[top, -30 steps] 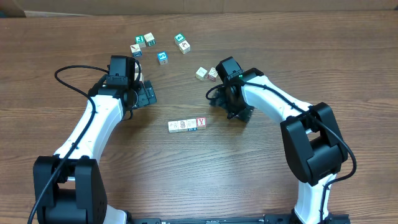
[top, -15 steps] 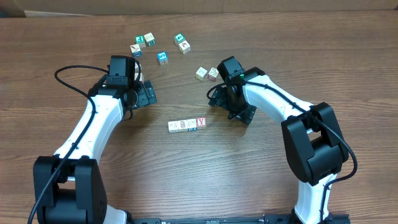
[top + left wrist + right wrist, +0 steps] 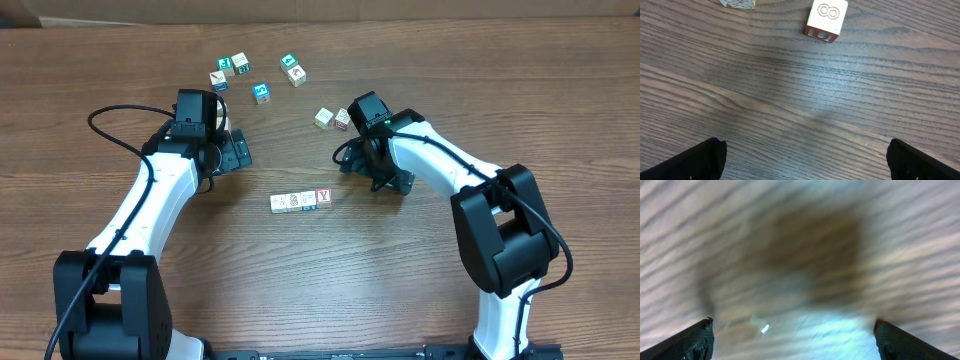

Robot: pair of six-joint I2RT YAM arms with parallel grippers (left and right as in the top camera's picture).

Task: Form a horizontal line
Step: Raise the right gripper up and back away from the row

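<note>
The horizontal line (image 3: 300,201) is a short row of touching white letter cubes at mid-table, with a red Y cube (image 3: 323,196) at its right end. My right gripper (image 3: 378,176) hovers just right of that end, apart from it. In its wrist view the right gripper (image 3: 800,347) is open over blurred bare wood. My left gripper (image 3: 238,152) sits up and left of the row. Seen from its wrist, the left gripper (image 3: 807,165) is also open, with only wood between its fingers.
Several loose cubes lie at the back, among them a teal one (image 3: 288,62) and a blue one (image 3: 261,92). A pair of cubes (image 3: 332,118) sits by the right arm's wrist. In the left wrist view a white cube (image 3: 826,19) lies ahead.
The right gripper has shifted slightly beside the row's right end, first right and down, then back a little. The left arm and the cubes have not moved.
</note>
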